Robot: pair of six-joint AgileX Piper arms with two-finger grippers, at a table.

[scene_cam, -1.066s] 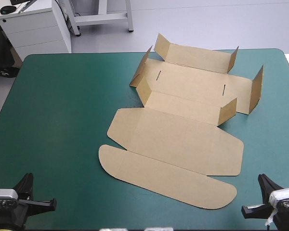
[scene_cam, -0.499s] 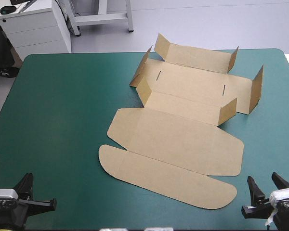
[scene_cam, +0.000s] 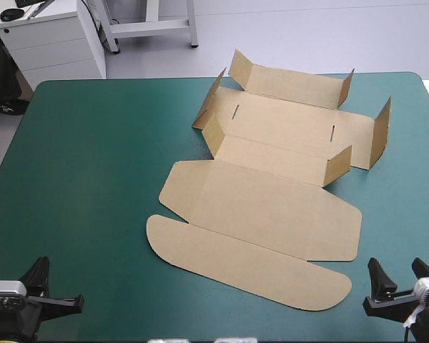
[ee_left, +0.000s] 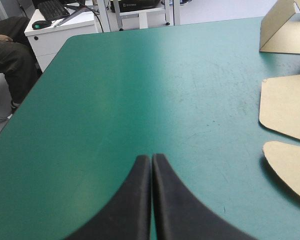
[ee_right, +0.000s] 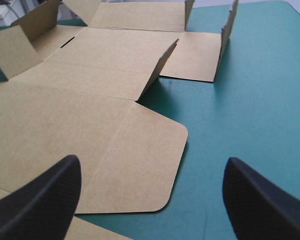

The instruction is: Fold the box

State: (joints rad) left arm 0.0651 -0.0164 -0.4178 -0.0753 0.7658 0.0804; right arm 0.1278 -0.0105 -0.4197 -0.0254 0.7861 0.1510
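A: What changed?
B: The black fin-fingered right gripper (scene_cam: 400, 277), at the near right corner, has spread wide and holds nothing. The left gripper (ee_left: 151, 159) stays pressed together, empty.
A: And the box?
B: The flat-cut brown cardboard box (scene_cam: 264, 204) lies centre-right on the teal-green cover (scene_cam: 93, 157), untouched. A first grasp looks imminent.

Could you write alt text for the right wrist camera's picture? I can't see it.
A brown box, a mostly flat cut sheet with a few flaps standing up toward its far side, lies on the teal-green cover. The right gripper is open, its black fingers wide apart, one rounded corner of the sheet between them.
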